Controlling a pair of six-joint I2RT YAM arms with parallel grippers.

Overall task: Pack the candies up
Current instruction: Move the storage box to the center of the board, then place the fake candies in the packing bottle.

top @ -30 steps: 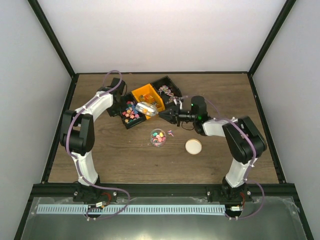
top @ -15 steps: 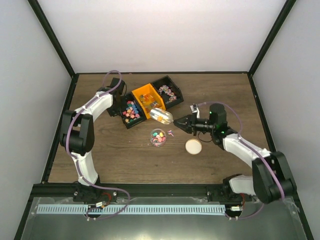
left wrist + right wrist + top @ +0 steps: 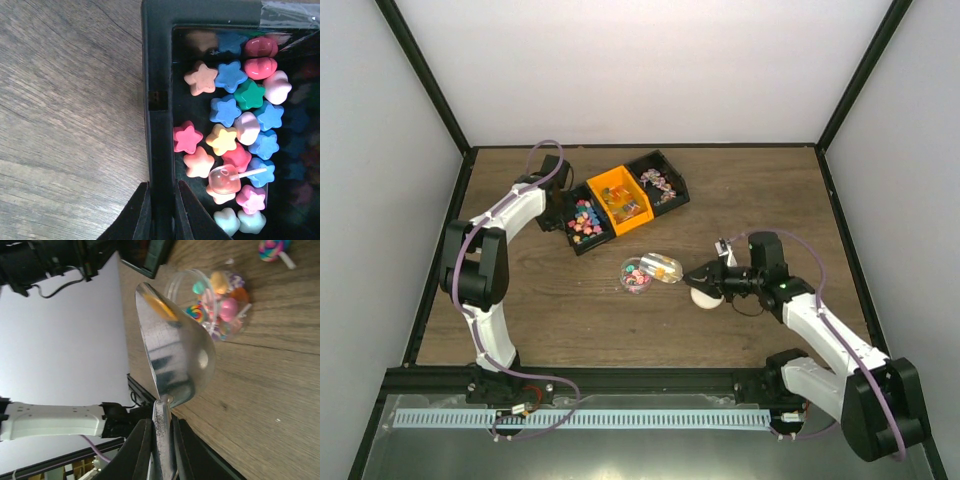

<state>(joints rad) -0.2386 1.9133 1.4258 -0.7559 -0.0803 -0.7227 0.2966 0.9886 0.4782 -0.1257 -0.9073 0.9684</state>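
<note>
Scoop (image 3: 662,268) moved over jar (image 3: 625,275) of candies (image 3: 227,309) — right gripper (image 3: 161,424) pinching its handle, left gripper (image 3: 162,186) pinching bin (image 3: 157,75) wall.

Dark wood table (image 3: 570,325) inside plain white walls (image 3: 640,70)

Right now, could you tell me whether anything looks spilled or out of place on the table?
Yes: one colourful lollipop lies loose on the wooden table just beside the clear jar, outside it, as if spilled. Nothing else stands out.
</note>
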